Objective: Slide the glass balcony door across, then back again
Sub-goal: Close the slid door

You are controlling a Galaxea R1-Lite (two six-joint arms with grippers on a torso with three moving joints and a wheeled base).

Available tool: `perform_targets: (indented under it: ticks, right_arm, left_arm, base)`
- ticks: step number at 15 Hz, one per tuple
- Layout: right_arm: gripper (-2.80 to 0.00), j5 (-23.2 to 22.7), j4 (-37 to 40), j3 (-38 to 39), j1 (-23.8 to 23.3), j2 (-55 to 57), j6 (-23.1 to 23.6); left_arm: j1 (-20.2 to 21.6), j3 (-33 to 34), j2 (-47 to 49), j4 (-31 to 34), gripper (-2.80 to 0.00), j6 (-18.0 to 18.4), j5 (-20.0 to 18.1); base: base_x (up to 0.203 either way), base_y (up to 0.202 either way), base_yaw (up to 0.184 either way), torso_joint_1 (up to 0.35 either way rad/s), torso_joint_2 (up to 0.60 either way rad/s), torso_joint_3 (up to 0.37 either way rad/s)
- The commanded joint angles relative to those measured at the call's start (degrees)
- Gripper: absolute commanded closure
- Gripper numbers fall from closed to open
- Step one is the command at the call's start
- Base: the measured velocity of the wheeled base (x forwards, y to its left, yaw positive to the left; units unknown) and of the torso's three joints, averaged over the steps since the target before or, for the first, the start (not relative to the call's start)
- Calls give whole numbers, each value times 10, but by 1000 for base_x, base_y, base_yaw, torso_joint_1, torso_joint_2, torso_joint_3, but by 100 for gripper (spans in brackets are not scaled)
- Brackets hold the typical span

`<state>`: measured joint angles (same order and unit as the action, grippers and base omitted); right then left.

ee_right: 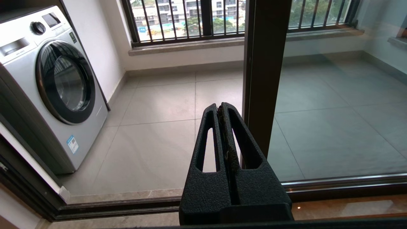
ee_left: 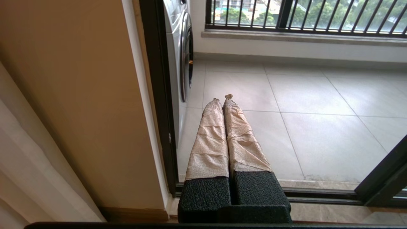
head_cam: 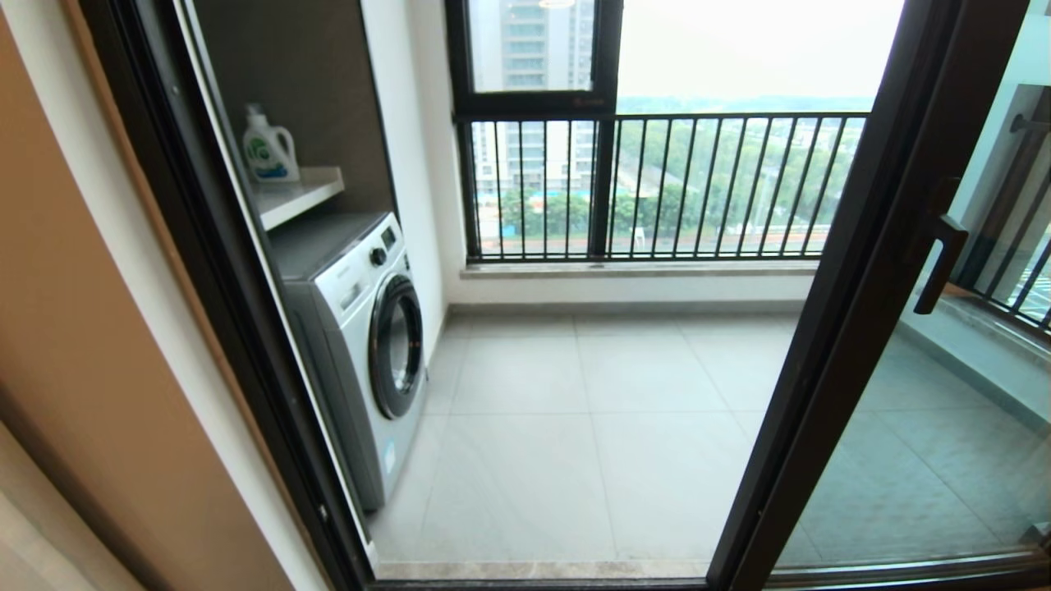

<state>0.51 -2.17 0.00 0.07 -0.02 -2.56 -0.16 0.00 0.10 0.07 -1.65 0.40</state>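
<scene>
1. The glass balcony door (head_cam: 846,328) stands at 3 o'clock in the head view, slid over to the right so the doorway is open; its dark brown frame edge runs on a slant from upper right down to the floor track, and its dark bar handle (head_cam: 940,263) sits on the pane side of that edge.
2. Through the opening, a washing machine (head_cam: 361,345) stands at 9 o'clock against the left wall; a detergent bottle (head_cam: 268,149) rests on the shelf (head_cam: 300,193) above it; a black-barred railing (head_cam: 657,189) crosses at 12 o'clock.
3. The left gripper (ee_left: 222,98) has its paper-wrapped fingers (ee_left: 210,136) pressed together, holding nothing; it hangs before the left side of the doorway, near the door jamb (ee_left: 159,95).
4. The right gripper (ee_right: 221,106) has its black fingers (ee_right: 203,143) together, empty; it sits just beside the door's frame edge, apart from it, above the floor track (ee_right: 343,184).
</scene>
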Motion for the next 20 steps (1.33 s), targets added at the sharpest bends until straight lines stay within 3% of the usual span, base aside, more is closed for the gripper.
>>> perform_targets:
  ticks: [1,9,11,15,18,20]
  right_arm:
    - [0,0,0,7,0,0,1]
    - [0,1,3,-10,-1,2,13]
    - [0,0,17,-83,-1,44,11]
    - [0,4,27,-260,-2,253,-14]
    - [0,38,28,-352,-7,404,-20]
    - [0,62,28,-417,-34,502,-22]
  left_arm:
    - [0,0,0,0,0,0,0]
    - [0,0,0,0,0,0,0]
    - [0,0,0,0,0,0,0]
    - [0,0,0,0,0,0,0]
    - [0,0,0,0,0,0,0]
    - [0,0,0,0,0,0,0]
  base:
    - [0,0,0,0,0,0]
    - [0,0,0,0,0,0]
    - [0,0,0,0,0,0]
    - [0,0,0,0,0,0]
    - [0,0,0,0,0,0]
    - [0,0,0,0,0,0]
